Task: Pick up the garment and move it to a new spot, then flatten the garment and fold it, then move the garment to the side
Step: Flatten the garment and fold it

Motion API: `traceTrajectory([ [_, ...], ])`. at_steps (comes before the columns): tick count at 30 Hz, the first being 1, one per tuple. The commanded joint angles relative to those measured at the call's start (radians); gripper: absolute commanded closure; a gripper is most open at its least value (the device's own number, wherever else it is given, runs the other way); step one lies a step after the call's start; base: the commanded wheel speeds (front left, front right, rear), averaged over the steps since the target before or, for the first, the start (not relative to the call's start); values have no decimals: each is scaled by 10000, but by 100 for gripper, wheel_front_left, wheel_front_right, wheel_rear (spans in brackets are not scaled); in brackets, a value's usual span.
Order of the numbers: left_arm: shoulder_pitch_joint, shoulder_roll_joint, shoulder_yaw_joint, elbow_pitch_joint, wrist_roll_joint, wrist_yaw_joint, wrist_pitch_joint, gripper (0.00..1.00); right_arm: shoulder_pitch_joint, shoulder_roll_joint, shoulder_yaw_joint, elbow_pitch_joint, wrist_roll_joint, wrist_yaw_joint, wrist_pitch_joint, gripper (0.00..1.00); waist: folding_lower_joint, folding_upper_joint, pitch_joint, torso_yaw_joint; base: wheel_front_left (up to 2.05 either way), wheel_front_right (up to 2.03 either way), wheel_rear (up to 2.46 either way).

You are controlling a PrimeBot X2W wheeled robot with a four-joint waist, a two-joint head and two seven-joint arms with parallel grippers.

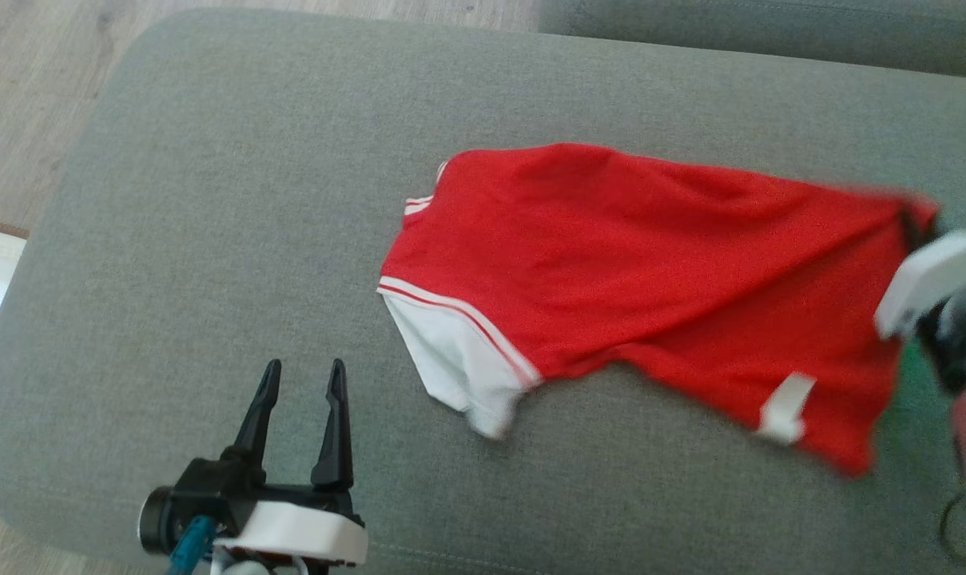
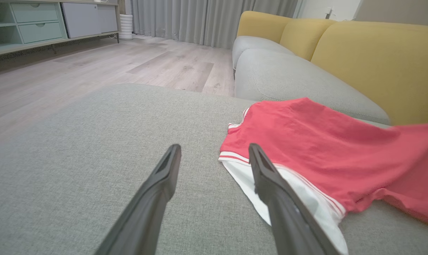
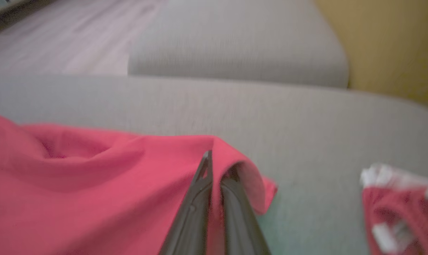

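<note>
A red garment (image 1: 634, 263) with white trim and a white sleeve lies spread over the grey cushion (image 1: 211, 200), stretched toward the right. My right gripper (image 1: 916, 228) is shut on its far right corner, and the right wrist view shows red cloth (image 3: 93, 198) draped over the pinched fingers of that gripper (image 3: 217, 170). My left gripper (image 1: 304, 367) hovers open near the cushion's front left, holding nothing. In the left wrist view the left gripper (image 2: 214, 150) has its right finger just in front of the white sleeve of the garment (image 2: 323, 148).
Wooden floor (image 1: 27, 96) lies past the cushion's left and far edges. A second grey seat (image 2: 281, 74) and yellow backrests (image 2: 373, 60) stand beyond. A blurred red and white piece of cloth (image 3: 394, 202) lies at the right; it is separate from the garment.
</note>
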Motion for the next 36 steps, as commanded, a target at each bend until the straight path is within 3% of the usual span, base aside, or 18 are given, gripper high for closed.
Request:
traceTrajectory([
  [1,-467,55,393,-261,79,15,-148,0,-847,-374,16,-257,-381,65,-487,100,-1,0,25,22,0,0,0],
  [7,-524,-35,326,-159,106,-47,-161,0,-1864,-498,-329,687,-1357,65,-1403,100,-1,0,61,134,0,0,0],
  [8,-553,-66,298,-133,121,-60,-164,0,-2075,-458,-449,1054,-1664,65,-1615,14,-1,0,83,143,0,0,0],
  [9,-566,-80,284,-127,129,-61,-165,0,-2170,-434,-516,1203,-1811,65,-1737,0,-1,0,97,139,0,0,0],
  [16,-576,-111,236,7,136,-101,-172,0,-2480,-291,-450,1995,-2256,65,-2821,0,-1,0,-83,-66,0,0,0],
  [22,-574,-80,242,165,105,-144,-170,0,-2160,69,-47,1825,-2090,65,-3782,0,-1,0,-639,-573,0,0,0],
  [29,-263,-58,235,331,-40,-125,-155,0,-790,686,438,667,-1615,65,-4351,0,-1,0,-1415,-1226,0,0,0],
  [36,141,-42,283,445,-181,-52,-163,0,1428,1476,-11,-1163,-1487,65,-4518,0,-1,0,-1991,-1603,0,0,0],
])
